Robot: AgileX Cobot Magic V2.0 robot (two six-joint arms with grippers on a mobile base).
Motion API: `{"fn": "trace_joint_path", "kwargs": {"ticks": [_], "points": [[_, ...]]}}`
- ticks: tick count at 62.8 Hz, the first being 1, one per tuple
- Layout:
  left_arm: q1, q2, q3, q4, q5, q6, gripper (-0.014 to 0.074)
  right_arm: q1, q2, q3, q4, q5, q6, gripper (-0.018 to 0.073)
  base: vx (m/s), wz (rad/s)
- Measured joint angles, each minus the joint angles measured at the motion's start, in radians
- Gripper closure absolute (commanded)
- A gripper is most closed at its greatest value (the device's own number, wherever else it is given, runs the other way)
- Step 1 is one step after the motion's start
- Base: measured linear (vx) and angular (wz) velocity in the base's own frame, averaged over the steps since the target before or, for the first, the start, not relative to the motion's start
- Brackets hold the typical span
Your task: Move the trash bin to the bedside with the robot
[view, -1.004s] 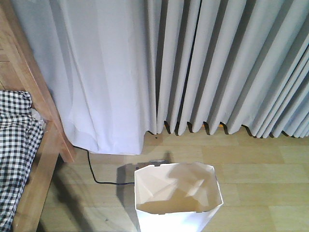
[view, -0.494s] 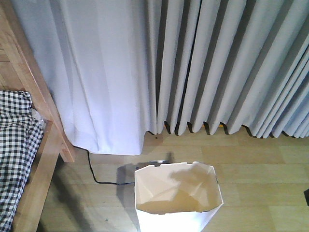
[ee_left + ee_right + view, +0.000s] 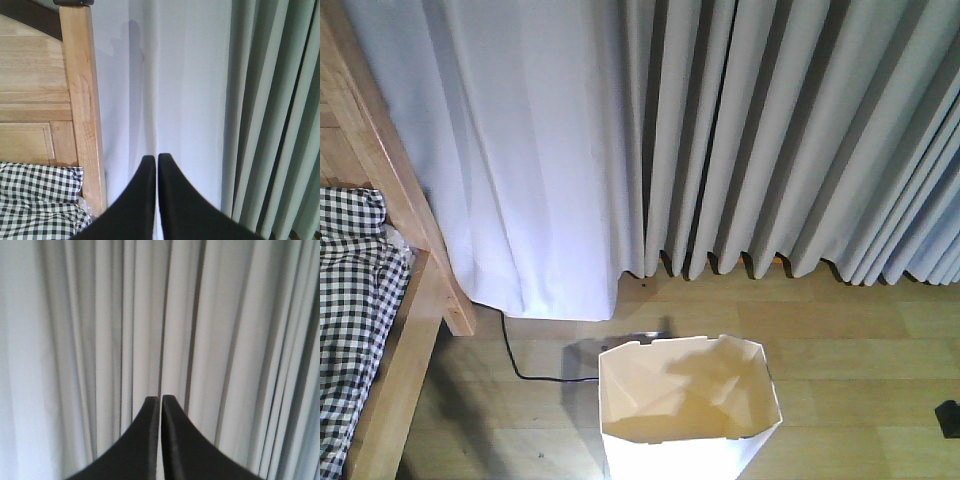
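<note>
White plastic trash bin (image 3: 688,410) upright on the wood floor (image 3: 860,345), at 6 o'clock in my front view.

Bed frame (image 3: 412,270) with checked cover (image 3: 350,300) sits at 9 o'clock, apart from it. My left gripper (image 3: 155,159) and right gripper (image 3: 160,400) are both pressed together, empty, facing the curtains (image 3: 720,140).

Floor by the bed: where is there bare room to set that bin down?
Bare floor lies between the bed frame and the bin, crossed only by a black cable. More lies right of the bin, below the curtain. The bin's back-left corner is crowded.
</note>
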Motion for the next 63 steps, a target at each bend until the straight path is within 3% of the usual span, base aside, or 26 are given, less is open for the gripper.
{"fn": "trace_joint_path", "kwargs": {"ticks": [63], "points": [[0.0, 0.0, 0.0, 0.0, 0.0, 0.0, 0.0602, 0.0, 0.0, 0.0, 0.0, 0.0, 0.003, 0.057, 0.0, 0.0]]}}
